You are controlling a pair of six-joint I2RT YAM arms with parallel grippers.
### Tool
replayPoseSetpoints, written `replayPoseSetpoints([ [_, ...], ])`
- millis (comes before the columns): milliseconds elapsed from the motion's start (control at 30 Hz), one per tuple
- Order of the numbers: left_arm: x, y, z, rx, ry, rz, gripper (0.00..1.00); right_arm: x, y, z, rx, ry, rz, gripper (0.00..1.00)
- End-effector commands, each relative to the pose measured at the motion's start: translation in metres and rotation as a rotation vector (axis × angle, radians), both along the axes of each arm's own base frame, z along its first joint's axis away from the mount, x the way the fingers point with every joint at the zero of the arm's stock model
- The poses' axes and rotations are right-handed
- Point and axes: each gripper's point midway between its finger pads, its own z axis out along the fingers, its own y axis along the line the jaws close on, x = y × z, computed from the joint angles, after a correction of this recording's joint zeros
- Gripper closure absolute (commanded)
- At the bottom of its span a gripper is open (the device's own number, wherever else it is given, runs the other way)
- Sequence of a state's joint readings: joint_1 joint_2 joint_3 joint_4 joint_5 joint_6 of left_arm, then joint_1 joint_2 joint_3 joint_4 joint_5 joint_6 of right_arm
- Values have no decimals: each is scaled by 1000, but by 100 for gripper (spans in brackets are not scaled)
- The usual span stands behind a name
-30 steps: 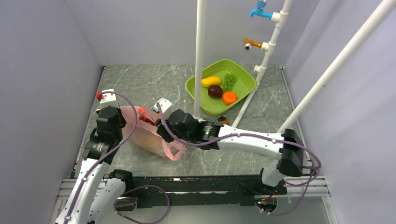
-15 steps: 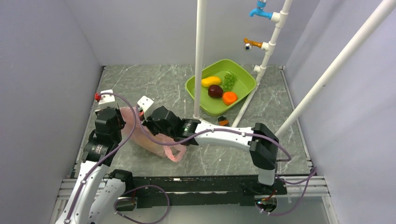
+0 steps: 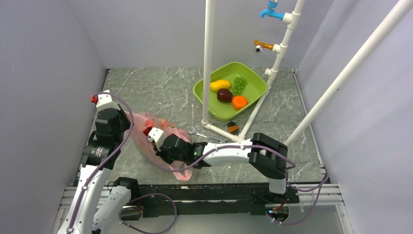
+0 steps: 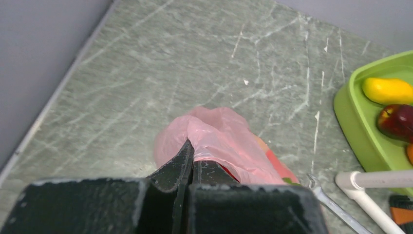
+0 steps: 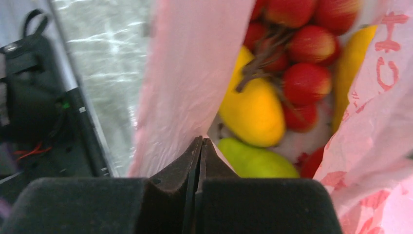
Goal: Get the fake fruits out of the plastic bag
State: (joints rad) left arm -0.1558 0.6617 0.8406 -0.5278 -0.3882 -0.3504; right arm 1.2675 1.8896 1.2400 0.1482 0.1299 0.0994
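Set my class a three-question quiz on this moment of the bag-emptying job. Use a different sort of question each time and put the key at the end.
1. True or false: the left gripper is shut on the plastic bag.
2. In the right wrist view, which fruit inside the bag lies closest to the tips of the right gripper? A. green pear B. pineapple C. strawberry
3. How many fruits lie in the green tub?
Key: 1 true; 2 A; 3 four.
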Motion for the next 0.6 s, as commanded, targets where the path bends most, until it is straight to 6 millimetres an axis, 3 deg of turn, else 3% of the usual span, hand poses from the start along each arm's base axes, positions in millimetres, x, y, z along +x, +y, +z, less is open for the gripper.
replayPoseSetpoints([
  [0, -6, -16, -4, -177, 23, -1, 100, -31, 20, 31, 189, 119, 69, 100],
  [100, -18, -11, -19, -184, 55, 32, 100, -40, 15, 1, 157, 163, 67, 100],
  [233, -39, -3, -44, -173, 132, 80, 100, -48, 15, -20, 127, 192, 43, 99],
  [367, -56, -5, -55, -194, 182, 72, 98, -56, 16, -46, 80, 212, 18, 85],
  [400, -60, -7, -54, -198, 187, 59, 87, -56, 15, -50, 73, 218, 11, 83],
  [467, -71, -11, -48, -189, 193, 11, 55, -56, 10, -53, 65, 230, -8, 78],
  [567, -85, -19, -26, -153, 186, -94, 26, -56, 0, -48, 67, 232, -33, 73],
])
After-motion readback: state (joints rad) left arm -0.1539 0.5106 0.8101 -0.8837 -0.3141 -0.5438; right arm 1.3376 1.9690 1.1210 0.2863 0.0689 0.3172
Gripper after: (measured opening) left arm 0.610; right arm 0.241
